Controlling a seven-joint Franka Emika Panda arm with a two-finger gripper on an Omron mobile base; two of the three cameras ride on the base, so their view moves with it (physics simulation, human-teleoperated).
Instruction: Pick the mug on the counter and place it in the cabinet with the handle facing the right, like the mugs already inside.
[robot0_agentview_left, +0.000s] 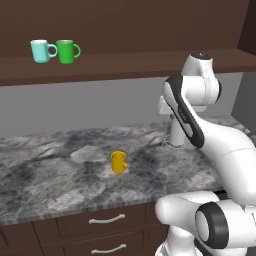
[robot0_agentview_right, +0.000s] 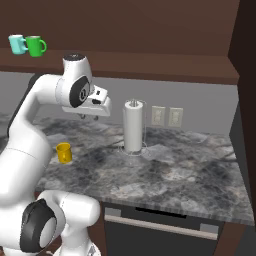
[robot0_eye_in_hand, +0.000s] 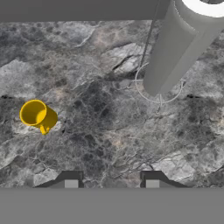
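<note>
Standing upright on the counter, mug, handle toward the drawers

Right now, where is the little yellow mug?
The mug stands alone on the grey counter, left of the paper towel roll and below the teal mug and green mug.

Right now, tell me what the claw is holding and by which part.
Nothing. The claw is open above bare counter; the mug sits apart, untouched.
</note>
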